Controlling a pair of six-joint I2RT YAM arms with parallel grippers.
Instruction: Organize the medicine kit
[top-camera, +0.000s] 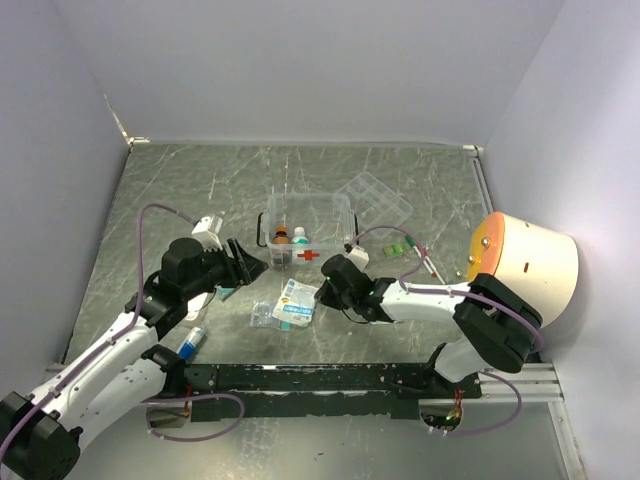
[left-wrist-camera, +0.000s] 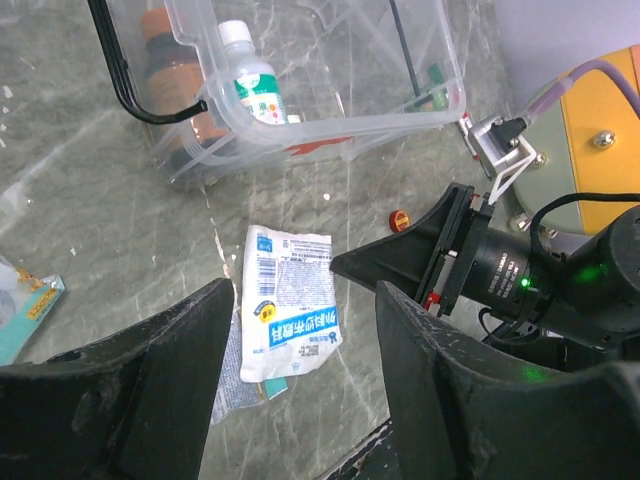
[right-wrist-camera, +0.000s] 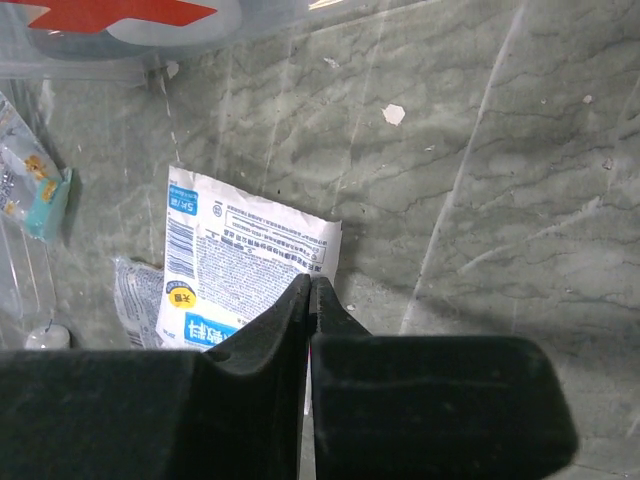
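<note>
White-and-blue, a small tube (top-camera: 192, 343) is lying loose nearest us, so we are judging the job roughly half done. Just beyond, a printed sachet (right-wrist-camera: 240, 270) and a clear packet (top-camera: 263, 314) are sitting outside the box. The right gripper (right-wrist-camera: 308, 287) is pressing its jaws together at the sachet's edge, though we cannot tell whether it is pinching it, while the left gripper (left-wrist-camera: 300, 400) is hanging spread above. Farther on, mid-table, the medicine kit (top-camera: 308, 228) is holding a brown bottle (top-camera: 282, 238) and a white one (top-camera: 300, 240). The grey-green marbled table (top-camera: 180, 200) is ending at plain pale walls (top-camera: 300, 70).
</note>
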